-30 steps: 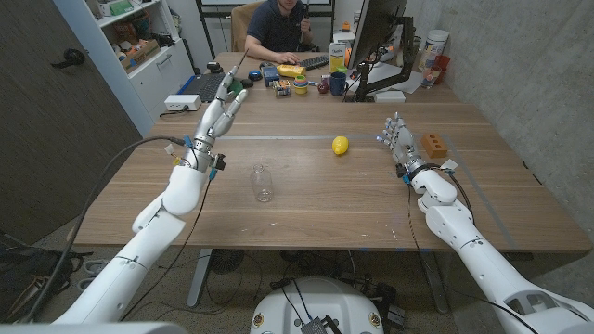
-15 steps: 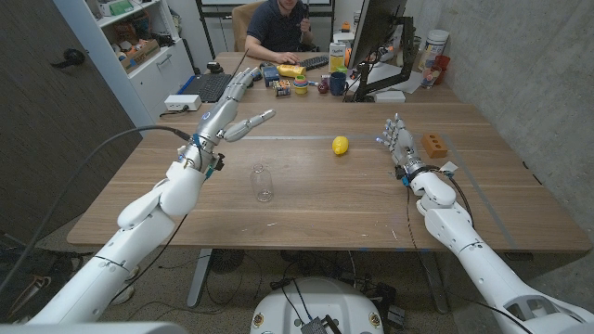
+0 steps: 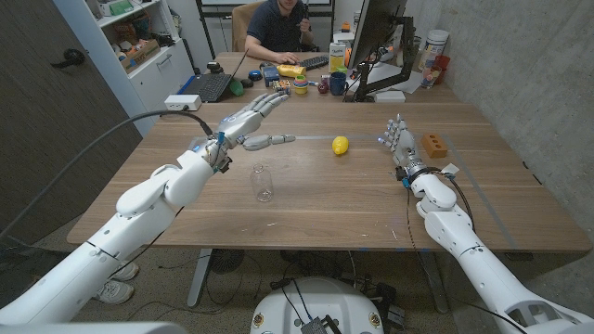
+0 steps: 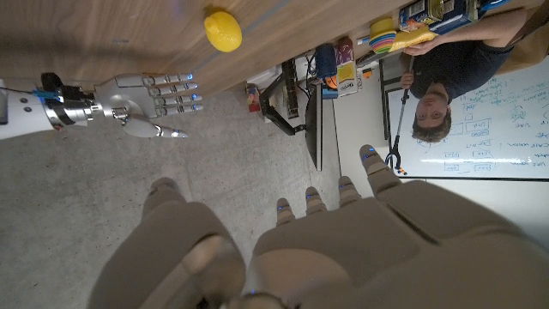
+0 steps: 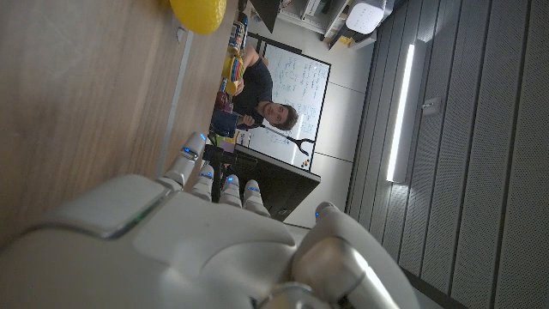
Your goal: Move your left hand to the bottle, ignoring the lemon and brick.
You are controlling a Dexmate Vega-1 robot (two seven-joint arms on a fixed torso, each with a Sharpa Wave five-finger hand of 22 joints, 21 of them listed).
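A small clear bottle (image 3: 264, 183) stands upright on the wooden table (image 3: 316, 199) near the middle. My left hand (image 3: 251, 119) hovers above the table behind and left of the bottle, fingers spread and stretched toward the far side, holding nothing. The yellow lemon (image 3: 341, 146) lies to the right of the bottle, and it appears in the left wrist view as the lemon (image 4: 222, 29). An orange brick (image 3: 433, 145) sits at the right. My right hand (image 3: 400, 141) hovers above the table just left of the brick, fingers extended and apart, empty; it appears in the left wrist view as the right hand (image 4: 137, 97).
A person (image 3: 278, 26) sits behind the table's far edge. Along that edge stand a laptop (image 3: 212, 86), a monitor (image 3: 376, 42), a mug (image 3: 338, 83) and several small items. A black cable (image 3: 139, 130) runs along my left arm.
My left arm has swung right and forward; the hand has tipped from pointing up to reaching out level over the table, nearer the bottle. The right hand has not moved.
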